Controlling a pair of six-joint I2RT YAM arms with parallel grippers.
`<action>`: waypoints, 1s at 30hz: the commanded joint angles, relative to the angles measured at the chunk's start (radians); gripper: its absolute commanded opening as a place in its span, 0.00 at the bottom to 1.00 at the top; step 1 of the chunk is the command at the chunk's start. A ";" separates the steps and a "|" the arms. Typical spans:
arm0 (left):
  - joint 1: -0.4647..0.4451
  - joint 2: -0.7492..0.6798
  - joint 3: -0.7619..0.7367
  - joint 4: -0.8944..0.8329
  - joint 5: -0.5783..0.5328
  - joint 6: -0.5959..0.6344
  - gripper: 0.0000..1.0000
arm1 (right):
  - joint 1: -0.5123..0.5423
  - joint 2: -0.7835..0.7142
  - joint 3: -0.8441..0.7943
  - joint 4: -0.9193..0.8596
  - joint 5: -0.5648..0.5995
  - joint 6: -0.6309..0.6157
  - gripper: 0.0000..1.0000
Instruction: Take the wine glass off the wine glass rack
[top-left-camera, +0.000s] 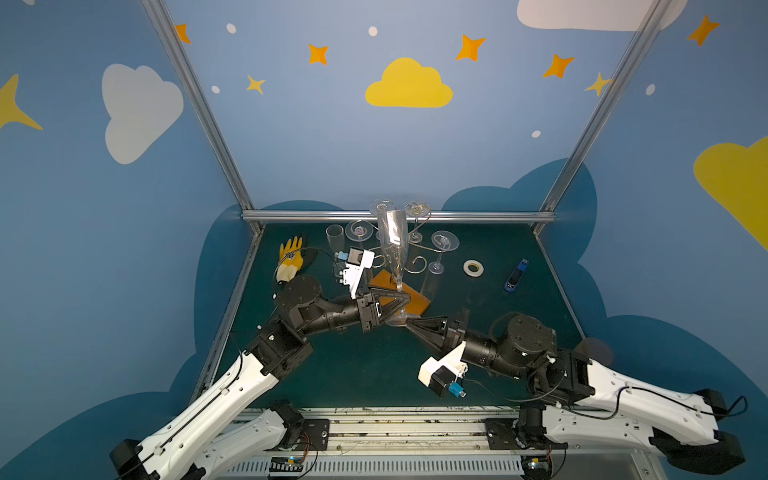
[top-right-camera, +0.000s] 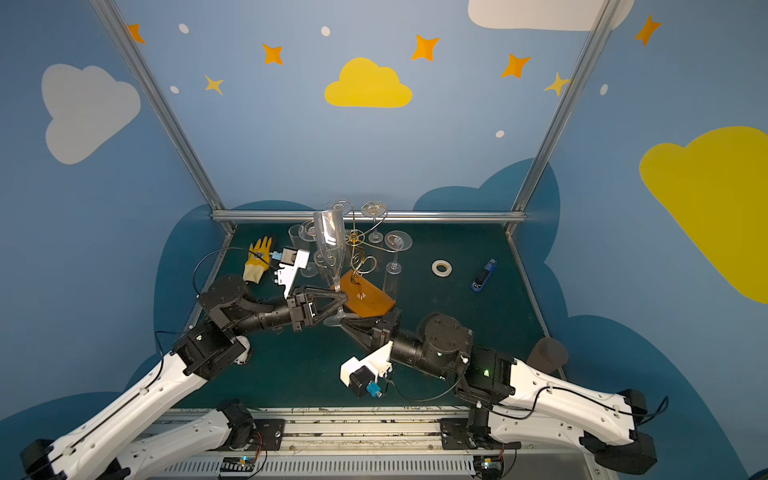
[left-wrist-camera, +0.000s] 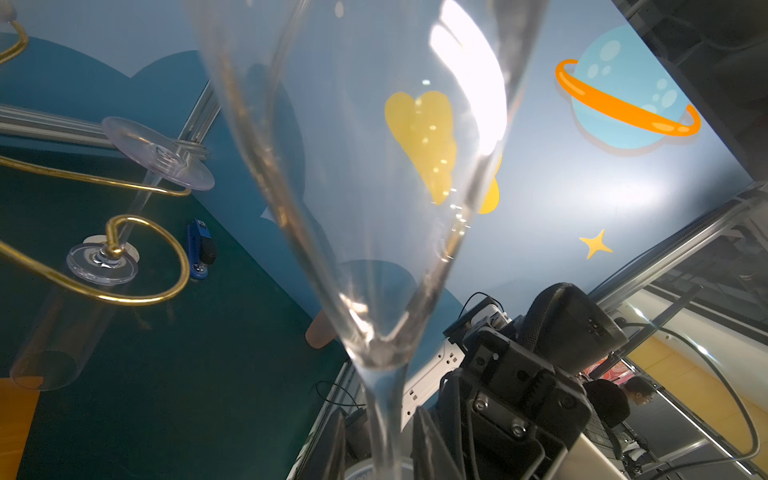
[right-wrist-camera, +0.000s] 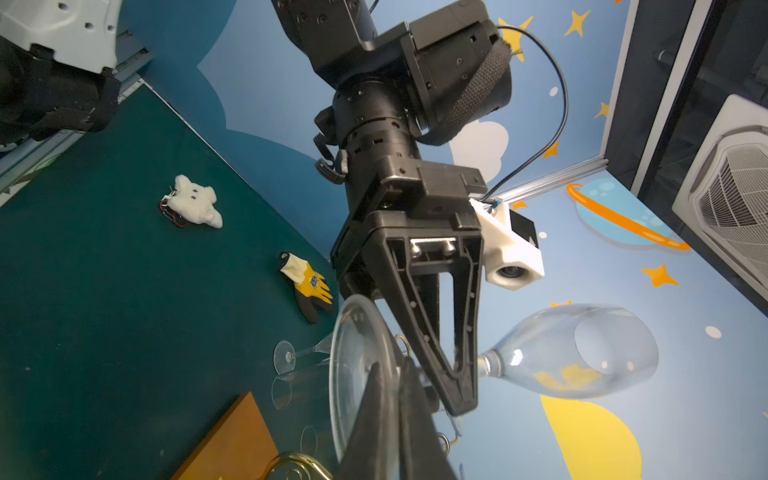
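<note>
A clear wine glass (top-left-camera: 392, 245) (top-right-camera: 330, 245) stands upright, bowl up, in front of the wine glass rack (top-left-camera: 415, 266) (top-right-camera: 359, 257), gold wire on an orange base (top-left-camera: 417, 307). My right gripper (top-left-camera: 409, 322) (right-wrist-camera: 392, 370) is shut on the rim of the glass's foot (right-wrist-camera: 353, 374). My left gripper (top-left-camera: 404, 303) (left-wrist-camera: 380, 453) straddles the thin stem just above the foot, its fingers narrowly open with a small gap on each side. The bowl (left-wrist-camera: 374, 166) fills the left wrist view. Several other glasses (top-left-camera: 444, 241) hang upside down on the rack's arms.
A yellow glove (top-left-camera: 289, 257) lies at the back left, and a tumbler (top-left-camera: 334, 237) stands beside the rack. A tape roll (top-left-camera: 473, 268) and a blue stapler (top-left-camera: 516, 276) lie to the right. A white plush toy (right-wrist-camera: 193, 201) sits on the green mat.
</note>
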 joint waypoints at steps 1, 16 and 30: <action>-0.003 -0.016 0.000 0.023 -0.001 0.004 0.23 | 0.009 0.001 -0.004 0.051 0.022 -0.015 0.00; -0.005 -0.037 -0.007 0.009 -0.016 -0.004 0.03 | 0.019 0.008 -0.004 0.018 0.022 -0.016 0.11; -0.005 -0.096 0.049 -0.291 -0.160 0.316 0.03 | 0.019 -0.069 0.097 0.102 0.136 0.499 0.72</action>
